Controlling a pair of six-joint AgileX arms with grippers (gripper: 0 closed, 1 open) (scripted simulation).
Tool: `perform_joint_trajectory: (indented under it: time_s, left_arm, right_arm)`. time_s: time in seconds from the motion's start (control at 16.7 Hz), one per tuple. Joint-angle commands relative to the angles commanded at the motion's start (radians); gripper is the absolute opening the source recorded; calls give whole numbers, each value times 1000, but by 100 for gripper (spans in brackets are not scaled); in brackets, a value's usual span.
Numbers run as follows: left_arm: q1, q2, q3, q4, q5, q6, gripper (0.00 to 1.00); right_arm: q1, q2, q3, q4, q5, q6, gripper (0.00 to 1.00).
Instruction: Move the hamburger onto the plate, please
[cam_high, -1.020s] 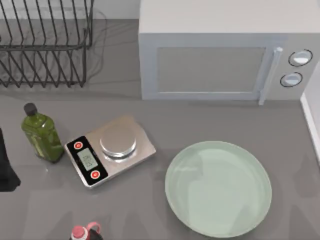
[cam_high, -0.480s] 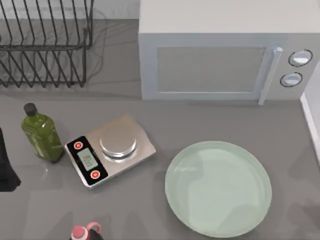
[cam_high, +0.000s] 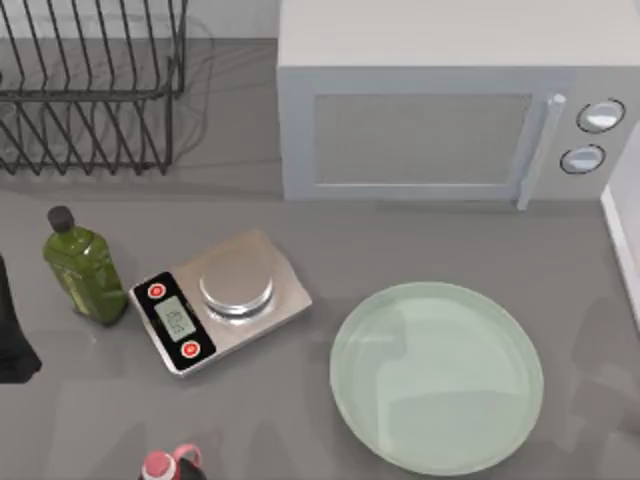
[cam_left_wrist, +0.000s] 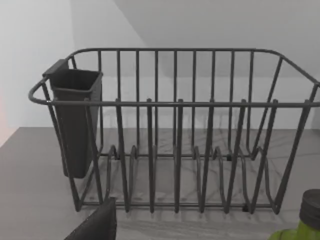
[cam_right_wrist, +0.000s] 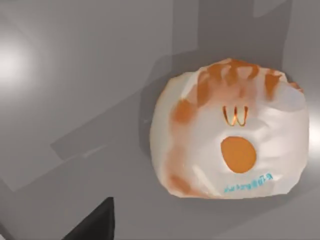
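Counting one hamburger (cam_right_wrist: 229, 131), one plate (cam_high: 437, 376)

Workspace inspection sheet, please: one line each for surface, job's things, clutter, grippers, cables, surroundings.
Surface: grey table, shiny.
Job's things: plate mint-green, nothing on it; hamburger lies on the grey surface in the right wrist view, not gripped.
Clutter: kitchen scale, green oil bottle, red-capped bottle at the near edge.
Grippers: a dark part sits in each wrist view's corner; finger state cannot be told.
Cables: nothing seen.
Surroundings: microwave, wire dish rack with dark cutlery holder.
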Motion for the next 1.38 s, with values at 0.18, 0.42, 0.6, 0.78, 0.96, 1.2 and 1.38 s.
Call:
perform_joint_trajectory:
  time_s: [0.18,0.42,0.6,0.78,0.96,1.2,1.38]
  left_arm:
    - [0,0,0,0,0,0,100]
    - [0,0,0,0,0,0,100]
    - [0,0,0,0,0,0,100]
    - [0,0,0,0,0,0,100]
    - [0,0,0,0,0,0,100]
    - [0,0,0,0,0,0,100]
    - [0,0,0,0,0,0,100]
  right_arm:
    - [0,2,2,-2,0,-2,100]
    - [-1,21,-25,39,0,-1,100]
    - [1,84,-86,170,0,1,100]
    - [3,158,-158,326,0,5,100]
    - [4,203,-199,401,0,5,100]
    - [4,206,-202,405,0,5,100]
    - [4,206,-202,405,0,5,77]
